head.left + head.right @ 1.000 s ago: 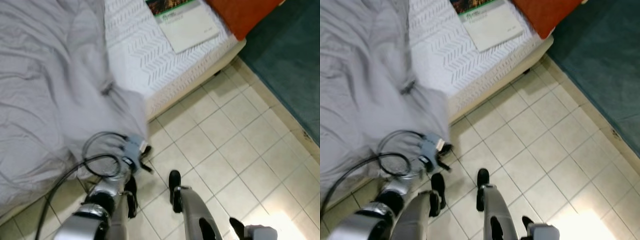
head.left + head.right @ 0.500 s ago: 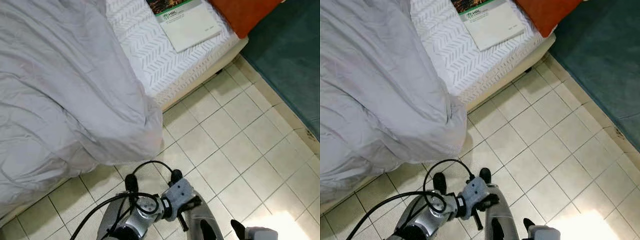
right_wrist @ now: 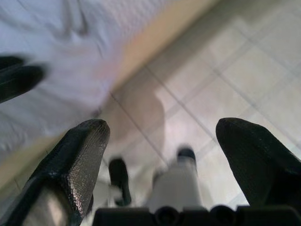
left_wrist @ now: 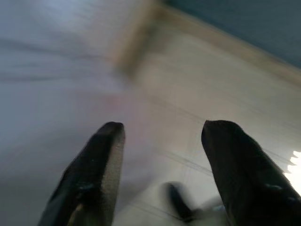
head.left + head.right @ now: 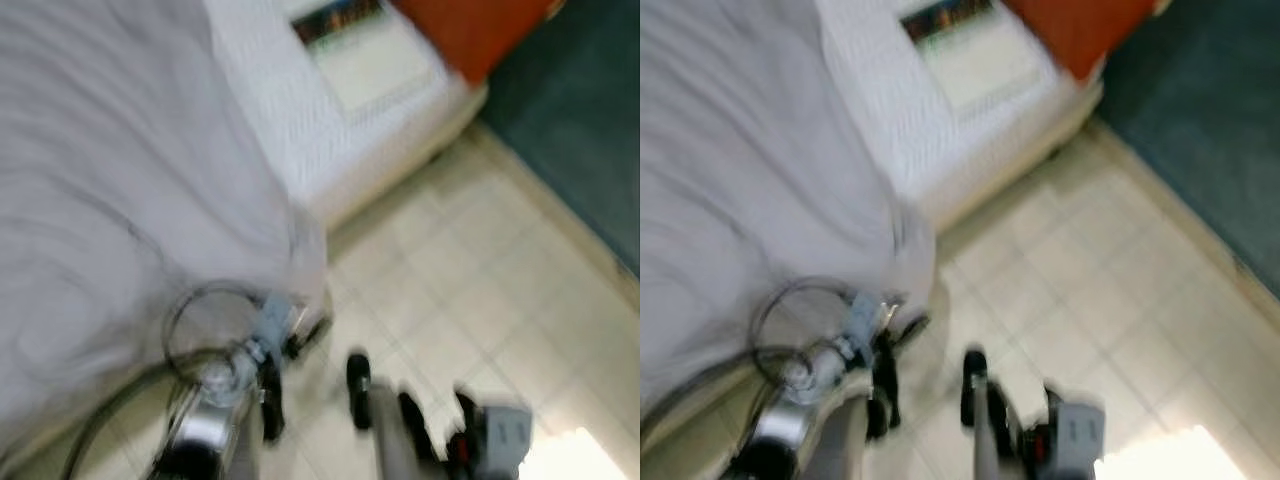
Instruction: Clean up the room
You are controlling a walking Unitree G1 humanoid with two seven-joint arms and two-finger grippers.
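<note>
Robot by the bed, picture all blurry

The whole picture is blurry now and it was sharp half a second ago, so the robot's head is moving. The left end effector (image 5: 300,335) has gone from low over the floor tiles back up to the hanging edge of the grey blanket (image 5: 130,200), its fingers wide apart and holding nothing. I think it wants to pull the blanket straight. The right end effector (image 3: 164,155) is wide too and empty, low over the tiled floor (image 5: 470,290). On the bed (image 5: 940,160), near its far corner, lie a book (image 5: 365,50) and an orange pillow (image 5: 475,30). A black cable (image 5: 185,310) loops by the left arm and could catch on the blanket
</note>
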